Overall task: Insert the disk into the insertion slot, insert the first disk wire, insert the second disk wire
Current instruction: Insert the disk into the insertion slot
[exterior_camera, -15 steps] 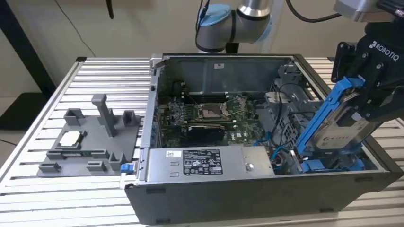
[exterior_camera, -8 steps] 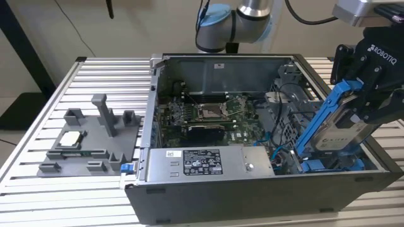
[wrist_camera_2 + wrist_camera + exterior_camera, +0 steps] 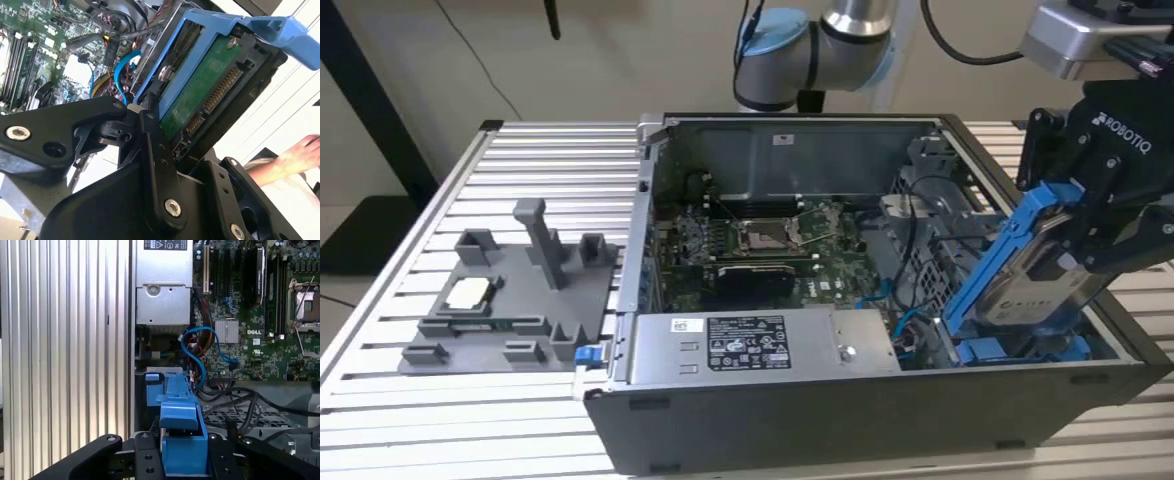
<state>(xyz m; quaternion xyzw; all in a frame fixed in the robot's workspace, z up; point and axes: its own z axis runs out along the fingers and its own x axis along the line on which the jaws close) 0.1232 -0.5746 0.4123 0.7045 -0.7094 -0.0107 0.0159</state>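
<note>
Partly open, my black metal gripper (image 3: 1075, 242) holds the disk (image 3: 1021, 290), a flat silver-grey hard drive with a white label, clipped in a bright blue plastic carrier frame. The disk hangs about upright inside the open dark-grey sheet-metal computer case (image 3: 854, 420). Its lower end is at the mouth of the insertion slot (image 3: 1021, 350), a grey cage bay with blue plastic rails. I judge the first step under way, as the disk is not seated. Its green circuit board (image 3: 210, 90) shows a bare connector. A thin glossy blue cable (image 3: 197, 347) loops loose beside the green motherboard (image 3: 270, 340), so both wire steps look undone.
</note>
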